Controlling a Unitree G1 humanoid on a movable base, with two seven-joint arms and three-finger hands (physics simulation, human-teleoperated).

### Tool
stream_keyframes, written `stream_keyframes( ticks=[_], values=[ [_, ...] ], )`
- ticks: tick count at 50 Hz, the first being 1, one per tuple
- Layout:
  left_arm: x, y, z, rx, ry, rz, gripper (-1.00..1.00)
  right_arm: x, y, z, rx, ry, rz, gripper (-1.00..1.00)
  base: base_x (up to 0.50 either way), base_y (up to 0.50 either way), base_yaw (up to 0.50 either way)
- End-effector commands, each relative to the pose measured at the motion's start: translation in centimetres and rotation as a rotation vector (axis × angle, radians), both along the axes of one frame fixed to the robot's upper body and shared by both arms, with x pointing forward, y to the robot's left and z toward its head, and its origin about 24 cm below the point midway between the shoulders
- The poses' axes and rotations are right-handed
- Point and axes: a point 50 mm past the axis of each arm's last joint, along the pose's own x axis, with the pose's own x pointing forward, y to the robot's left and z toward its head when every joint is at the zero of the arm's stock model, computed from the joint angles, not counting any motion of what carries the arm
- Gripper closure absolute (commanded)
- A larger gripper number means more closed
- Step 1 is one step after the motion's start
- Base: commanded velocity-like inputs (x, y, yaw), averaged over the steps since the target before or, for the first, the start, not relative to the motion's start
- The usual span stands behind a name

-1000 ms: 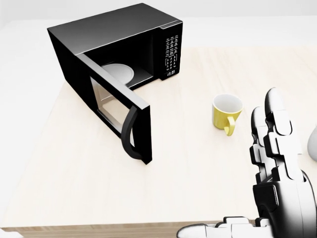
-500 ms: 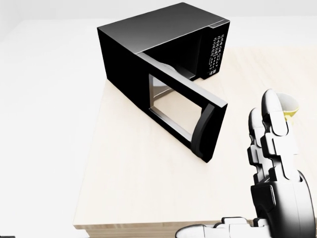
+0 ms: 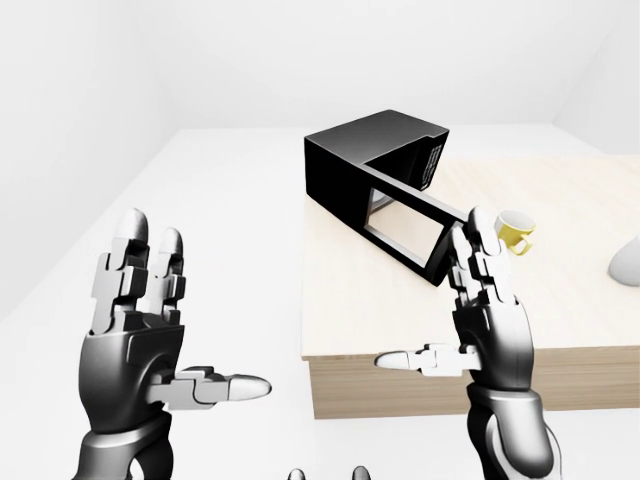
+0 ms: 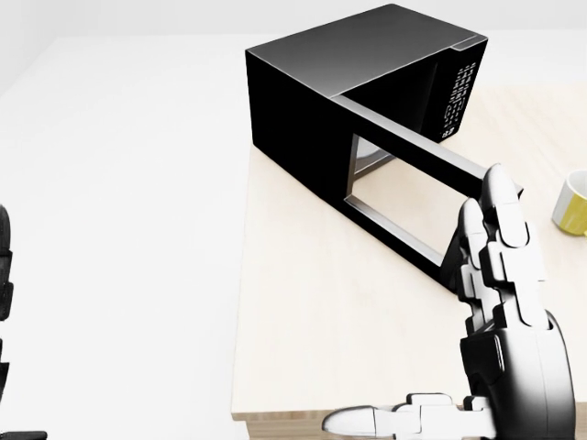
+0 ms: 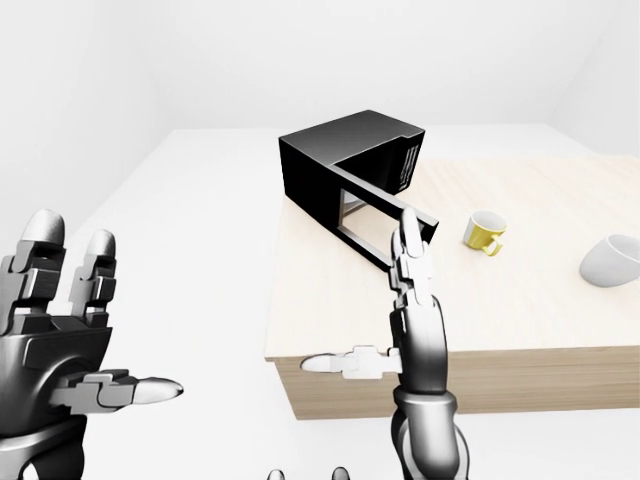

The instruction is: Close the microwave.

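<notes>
The black microwave [image 4: 367,82] stands on the light wood table [image 4: 312,348] near its left edge, at the top of the head view. Its door [image 4: 404,197] stands wide open and swings out toward the lower right, with its window showing. My right hand [image 4: 495,302] is open with fingers pointing up and thumb out to the left. Its fingertips [image 4: 500,188] overlap the door's free end in the picture; I cannot tell whether they touch. My left hand [image 3: 140,320] is open at the lower left, over the floor and away from the table.
A yellow mug [image 3: 515,232] stands on the table to the right of the door's end. A white bowl [image 5: 612,262] sits farther right. The table's left edge [image 4: 246,275] drops to the white floor. A plain white wall rises beyond.
The whole picture has shifted right, so the camera has moved left. The microwave and mug now sit farther right in the view. The right hand keeps its place and the door stays open.
</notes>
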Motion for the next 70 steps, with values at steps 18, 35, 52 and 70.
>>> stream_keyframes(
  ticks=[18, 35, 52, 70],
  values=[
    [-0.5, -0.2, 0.8, 0.022, -0.040, -0.017, -1.00, -0.3, 0.1, 0.9, 0.041, -0.045, 0.005, -1.00, 0.13, 0.00, 0.00],
    [-0.5, -0.3, 0.8, 0.022, -0.038, -0.022, -1.00, -0.3, 0.4, 0.7, 0.027, -0.033, 0.004, -1.00, 0.50, 0.00, 0.00],
    [-0.3, -0.2, 0.4, 0.002, -0.017, -0.007, -1.00, -0.1, 0.3, 0.3, 0.018, -0.018, -0.022, -1.00, 0.35, -0.01, 0.00],
    [-0.1, -0.1, 0.3, -0.003, -0.014, -0.004, -1.00, 0.4, 0.7, -0.7, 0.008, 0.026, 0.002, -1.00, 0.00, 0.00, 0.00]
  ],
)
